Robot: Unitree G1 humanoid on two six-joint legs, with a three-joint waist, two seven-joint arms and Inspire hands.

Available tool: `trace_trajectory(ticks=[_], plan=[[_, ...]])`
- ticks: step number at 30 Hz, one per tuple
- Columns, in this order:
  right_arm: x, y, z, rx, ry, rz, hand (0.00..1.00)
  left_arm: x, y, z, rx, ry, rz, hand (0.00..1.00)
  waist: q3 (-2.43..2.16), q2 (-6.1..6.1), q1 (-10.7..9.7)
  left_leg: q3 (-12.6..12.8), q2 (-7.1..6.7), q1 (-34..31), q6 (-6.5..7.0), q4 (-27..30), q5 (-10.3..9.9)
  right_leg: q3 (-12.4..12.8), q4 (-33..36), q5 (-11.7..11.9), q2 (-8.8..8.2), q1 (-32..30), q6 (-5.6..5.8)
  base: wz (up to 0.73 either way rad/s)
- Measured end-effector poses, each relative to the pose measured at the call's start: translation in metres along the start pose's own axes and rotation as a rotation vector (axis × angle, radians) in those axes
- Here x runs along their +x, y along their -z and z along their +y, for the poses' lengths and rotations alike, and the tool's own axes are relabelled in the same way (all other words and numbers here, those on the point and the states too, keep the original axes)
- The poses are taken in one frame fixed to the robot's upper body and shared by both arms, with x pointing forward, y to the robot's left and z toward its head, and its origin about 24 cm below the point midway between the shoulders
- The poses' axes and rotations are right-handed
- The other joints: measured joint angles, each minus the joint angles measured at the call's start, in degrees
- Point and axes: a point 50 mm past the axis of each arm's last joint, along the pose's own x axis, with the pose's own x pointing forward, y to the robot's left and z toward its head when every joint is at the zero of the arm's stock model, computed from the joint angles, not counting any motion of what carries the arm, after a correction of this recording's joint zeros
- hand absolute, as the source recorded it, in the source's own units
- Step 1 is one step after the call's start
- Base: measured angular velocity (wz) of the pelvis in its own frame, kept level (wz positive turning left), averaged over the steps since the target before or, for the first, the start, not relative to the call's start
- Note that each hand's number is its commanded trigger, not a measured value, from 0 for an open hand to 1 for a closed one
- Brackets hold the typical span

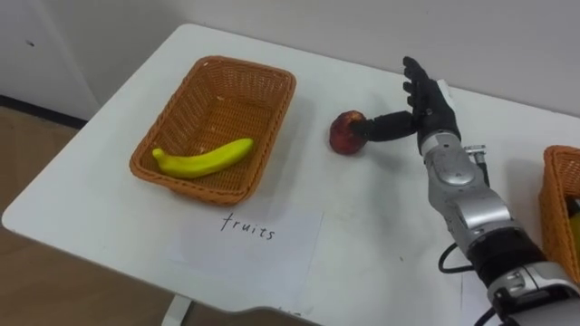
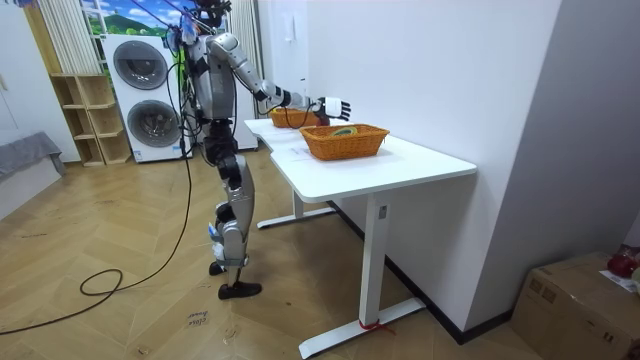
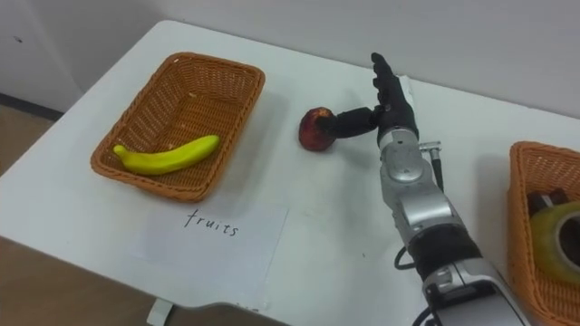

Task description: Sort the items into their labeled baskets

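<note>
Apple [image 1: 347, 132], red: on worktop [image 1: 362, 226], just right of basket [image 1: 283, 107], outside it. Right robot hand [image 1: 428, 101]: released, fingers straight, thumb touching the apple's side away from the basket. Banana [image 1: 204, 159]: inside basket. Paper label [image 1: 254, 249]: before basket. Second basket [image 3: 521, 208]: well right.

A white table [image 2: 430, 158] stands by a white wall [image 2: 430, 70] on a herringbone wood floor [image 2: 120, 240], stacked washing machines [image 2: 145, 95] beyond.

Rough woven wicker basket [image 1: 274, 113], smooth matt table [image 1: 381, 217] (w/ paper label [image 1: 245, 240]), glossy banana [image 1: 204, 158].
</note>
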Motion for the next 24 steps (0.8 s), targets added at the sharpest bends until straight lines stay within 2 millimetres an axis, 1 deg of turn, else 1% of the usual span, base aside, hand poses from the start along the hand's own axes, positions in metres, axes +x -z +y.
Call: trace_trajectory(ticks=[5,17,21,24], plan=[[-0.005,0.01,0.005,-0.015,-0.033,0.023,0.0,-0.001,0.0,-0.004,0.011,0.012,-0.003,0.0,0.0,0.03,0.0,0.0,-0.01,-0.1,0.0,0.0,0.0,0.0,0.0,0.0,-0.01,0.0,0.0,0.0],[-0.005,0.011,0.008,-0.06,-0.061,0.017,0.0,-0.003,0.004,-0.008,0.018,0.028,0.014,0.0,-0.05,0.05,0.0,-0.4,-0.06,-0.5,0.0,0.6,0.0,-0.7,0.1,0.0,-0.13,0.0,-0.01,0.02],[-0.007,0.012,0.014,-0.083,-0.105,0.017,0.0,-0.003,0.004,-0.009,0.022,0.031,0.014,0.0,-0.05,0.04,0.1,-0.6,-0.06,-0.6,0.0,0.9,0.0,-0.8,0.2,0.0,-0.14,0.0,-0.05,0.0],[-0.008,0.014,0.019,-0.092,-0.136,0.025,0.0,-0.003,0.004,-0.008,0.02,0.03,0.012,0.0,-0.06,0.03,0.0,-0.9,-0.12,-0.9,0.0,1.1,0.0,-1.3,0.2,0.1,-0.21,0.0,-0.09,0.08]])
